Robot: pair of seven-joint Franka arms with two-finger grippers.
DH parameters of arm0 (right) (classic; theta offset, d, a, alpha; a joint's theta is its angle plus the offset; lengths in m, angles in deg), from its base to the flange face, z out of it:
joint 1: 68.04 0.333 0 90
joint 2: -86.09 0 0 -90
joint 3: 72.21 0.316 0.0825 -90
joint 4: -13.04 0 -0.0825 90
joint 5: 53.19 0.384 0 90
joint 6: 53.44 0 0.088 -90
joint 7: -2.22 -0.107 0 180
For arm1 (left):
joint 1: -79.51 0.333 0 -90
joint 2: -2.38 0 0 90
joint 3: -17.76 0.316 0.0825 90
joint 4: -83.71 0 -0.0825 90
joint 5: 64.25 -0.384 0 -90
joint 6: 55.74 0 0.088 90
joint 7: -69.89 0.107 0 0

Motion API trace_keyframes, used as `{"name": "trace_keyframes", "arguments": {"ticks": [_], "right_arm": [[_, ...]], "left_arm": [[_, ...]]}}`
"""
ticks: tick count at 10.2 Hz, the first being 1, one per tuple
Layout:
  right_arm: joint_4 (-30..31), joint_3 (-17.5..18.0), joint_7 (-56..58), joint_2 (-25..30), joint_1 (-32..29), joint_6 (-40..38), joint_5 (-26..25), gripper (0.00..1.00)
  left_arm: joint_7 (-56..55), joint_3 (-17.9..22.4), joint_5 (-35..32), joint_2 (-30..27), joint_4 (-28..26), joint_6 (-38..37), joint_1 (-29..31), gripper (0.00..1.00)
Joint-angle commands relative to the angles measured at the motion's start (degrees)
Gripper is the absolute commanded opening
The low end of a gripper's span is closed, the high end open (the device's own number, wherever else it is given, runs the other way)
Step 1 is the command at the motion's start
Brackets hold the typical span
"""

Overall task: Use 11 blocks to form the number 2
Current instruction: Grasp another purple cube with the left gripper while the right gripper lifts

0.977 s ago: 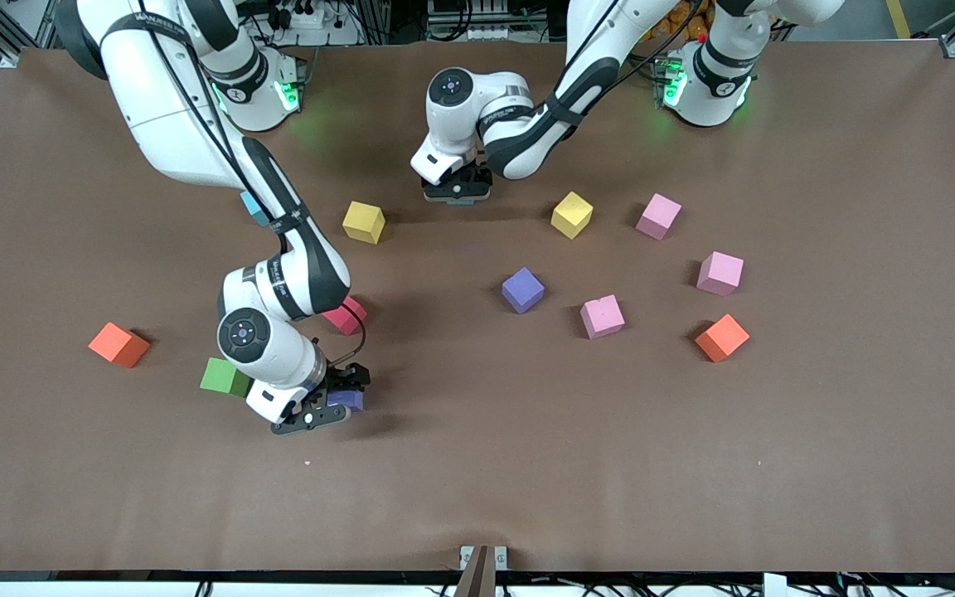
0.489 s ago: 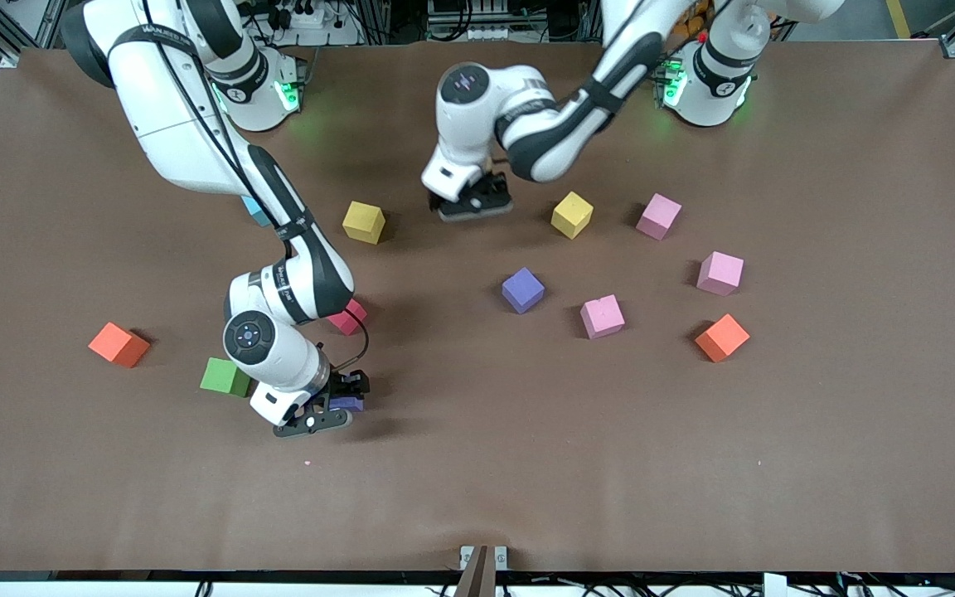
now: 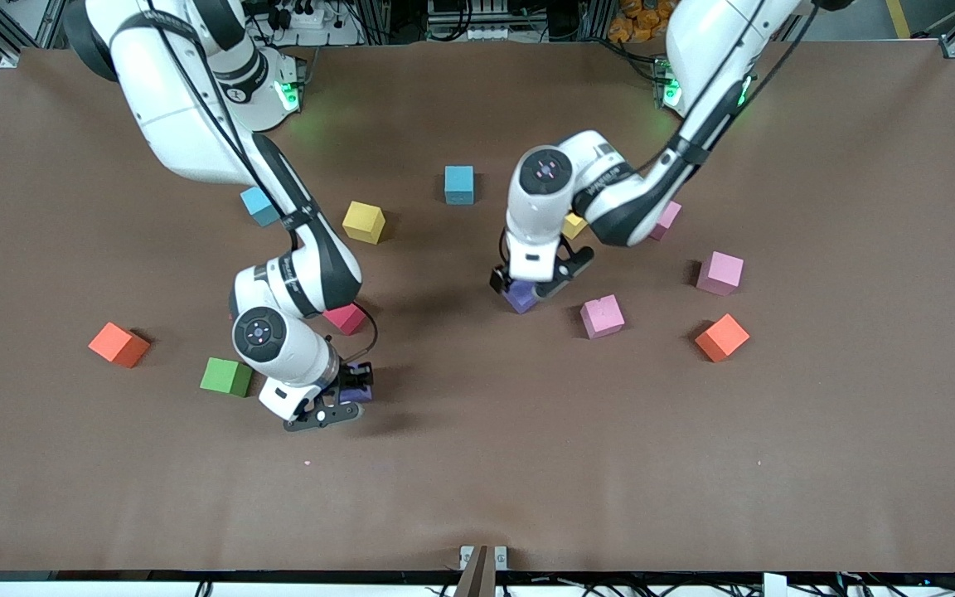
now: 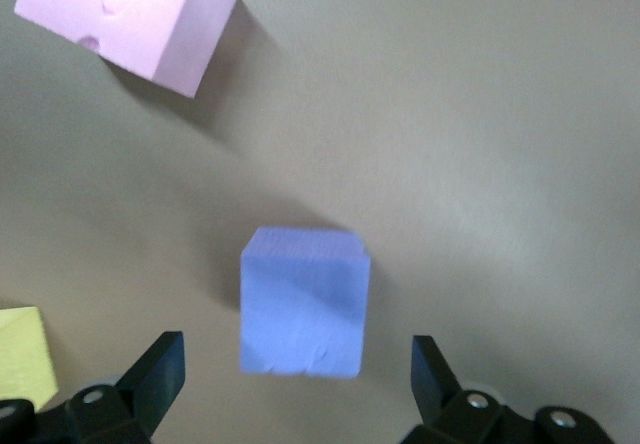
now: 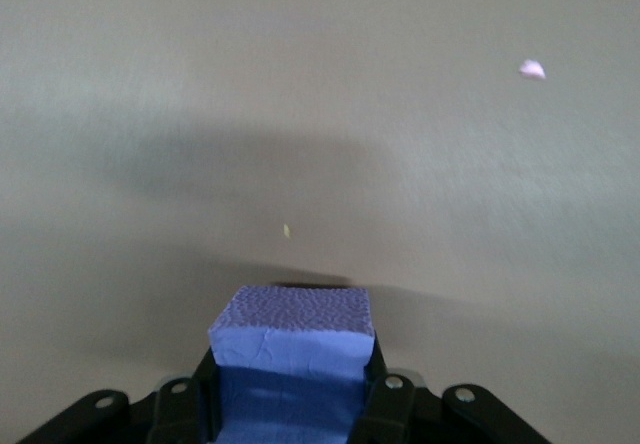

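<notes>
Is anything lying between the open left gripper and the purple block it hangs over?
Nothing. In the left wrist view, the purple block sits on bare brown table, centred ahead of the left gripper, whose fingers stand clear of it on both sides.

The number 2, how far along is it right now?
Only the first block is placed, the blue one at the back middle: no two blocks touch on the table. In hand: the right tool is shut on a purple block, and the left tool, open, sits over the other purple block. Left to do: place these and gather the rest, including the green block and the orange block.
</notes>
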State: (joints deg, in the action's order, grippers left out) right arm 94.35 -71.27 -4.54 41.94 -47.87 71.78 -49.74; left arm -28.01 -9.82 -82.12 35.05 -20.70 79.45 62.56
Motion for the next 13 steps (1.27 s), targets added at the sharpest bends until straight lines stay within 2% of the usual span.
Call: {"name": "trace_keyframes", "arguments": {"ticks": [1, 3, 5, 7, 9, 11, 13], "right_arm": [[4.1, -0.06, 1.66, 9.57, 0.66, -8.83, -0.55, 0.35], [10.94, 0.2, 1.67, 14.94, 1.19, -7.11, -0.55, 0.35], [25.93, 4.4, 2.28, 23.19, 0.49, 1.21, -0.55, 0.35], [37.9, 9.14, 9.54, 28.83, 0.49, 8.78, -0.55, 0.37], [43.99, 13.28, 18.83, 33.31, 0.31, 9.52, -0.55, 0.37], [48.92, 15.05, 33.49, 38.68, 0.84, 9.08, -0.55, 0.37], [50.6, 19.51, 39.34, 39.93, 1.19, 9.33, -0.64, 0.37]], "left_arm": [[-5.1, -0.64, 1.0, 4.4, 3.94, -0.19, -0.45, 1.0], [-7.83, -0.64, 1.0, 5.82, 3.95, -0.19, -0.62, 1.0], [-8.36, -0.64, 1.0, 6.26, 3.86, -0.19, -0.71, 1.0], [-8.02, -0.64, 0.3, 7.05, 3.86, -0.19, -0.63, 1.0], [-6.79, -0.12, -0.67, 7.32, 3.78, -0.19, -0.54, 1.0], [-6.17, -0.03, -0.67, 6.71, 3.78, -0.28, -0.01, 1.0], [-5.99, -0.03, -0.76, 6.09, 3.78, -0.63, 0.34, 1.0]]}}
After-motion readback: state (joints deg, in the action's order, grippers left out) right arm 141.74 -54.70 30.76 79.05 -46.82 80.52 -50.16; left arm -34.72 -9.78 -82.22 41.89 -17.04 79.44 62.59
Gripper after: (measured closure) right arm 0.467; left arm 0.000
